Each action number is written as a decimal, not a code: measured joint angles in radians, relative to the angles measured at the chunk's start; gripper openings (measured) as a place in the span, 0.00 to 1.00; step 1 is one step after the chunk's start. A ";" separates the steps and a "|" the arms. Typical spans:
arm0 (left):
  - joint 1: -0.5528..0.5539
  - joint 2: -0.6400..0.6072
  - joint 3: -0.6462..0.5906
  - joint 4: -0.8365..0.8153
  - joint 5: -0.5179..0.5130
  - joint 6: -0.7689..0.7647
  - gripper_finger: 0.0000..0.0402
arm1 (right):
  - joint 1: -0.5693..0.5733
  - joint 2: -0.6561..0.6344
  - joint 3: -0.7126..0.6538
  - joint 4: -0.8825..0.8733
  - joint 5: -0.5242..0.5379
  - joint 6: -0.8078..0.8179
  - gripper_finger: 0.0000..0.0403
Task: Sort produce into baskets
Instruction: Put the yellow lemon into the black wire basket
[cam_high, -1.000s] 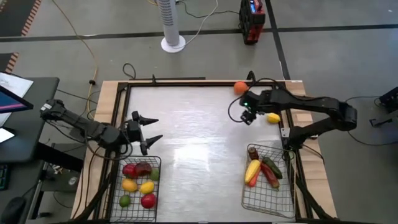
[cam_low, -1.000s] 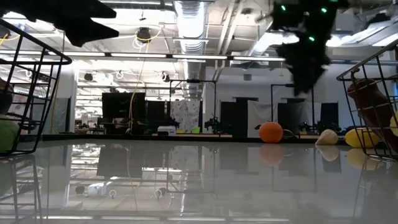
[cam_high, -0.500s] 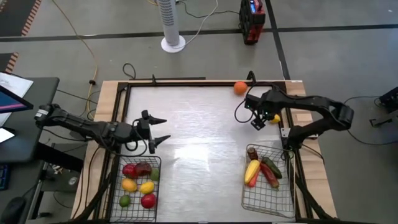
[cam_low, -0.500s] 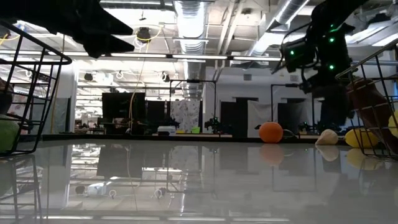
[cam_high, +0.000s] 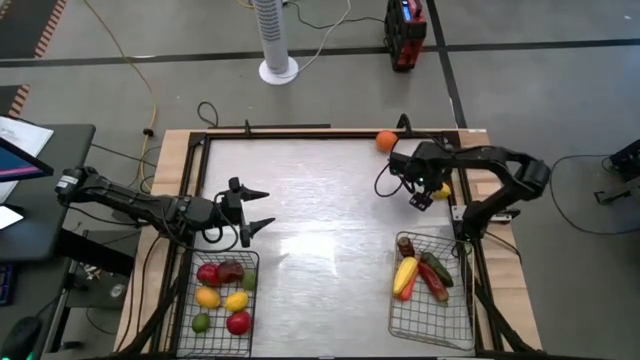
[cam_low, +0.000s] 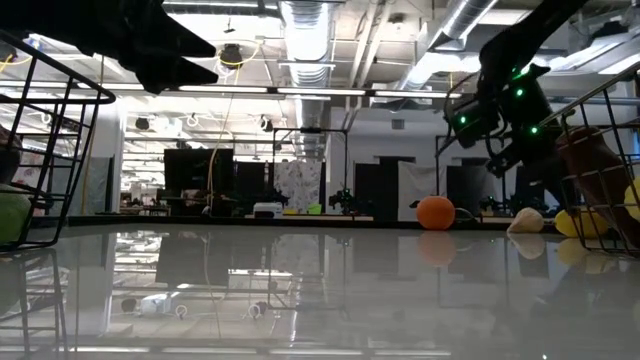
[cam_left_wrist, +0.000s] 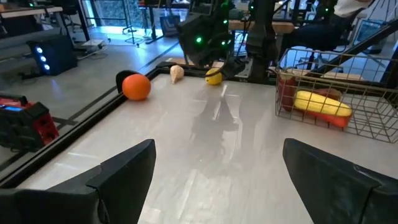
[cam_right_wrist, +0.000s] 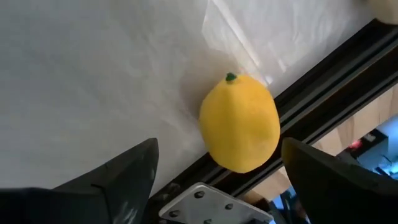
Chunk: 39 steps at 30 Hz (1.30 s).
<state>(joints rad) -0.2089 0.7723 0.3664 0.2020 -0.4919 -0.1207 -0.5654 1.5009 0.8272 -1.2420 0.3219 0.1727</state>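
Hovering over the lemon (cam_right_wrist: 239, 123) by the table's edge, the right tool (cam_high: 420, 195) gapes wide, empty.

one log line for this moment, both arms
right hand: open, over lemon at table's right rail | left hand: open, waiting above left basket | lemon: ungrasped
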 joint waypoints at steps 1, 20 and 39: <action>0.000 0.000 0.000 0.000 0.000 0.000 0.85 | -0.012 0.012 0.000 0.000 0.001 -0.007 0.90; 0.000 0.000 0.000 -0.009 0.000 0.012 0.85 | -0.085 0.133 0.001 0.035 0.050 -0.076 0.65; -0.001 -0.001 0.000 -0.005 0.111 0.030 0.85 | 0.161 -0.091 0.198 0.363 -0.265 -0.054 0.56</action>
<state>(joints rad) -0.2096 0.7715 0.3664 0.1974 -0.3811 -0.0911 -0.4045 1.4103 1.0253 -0.8790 0.0569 0.1190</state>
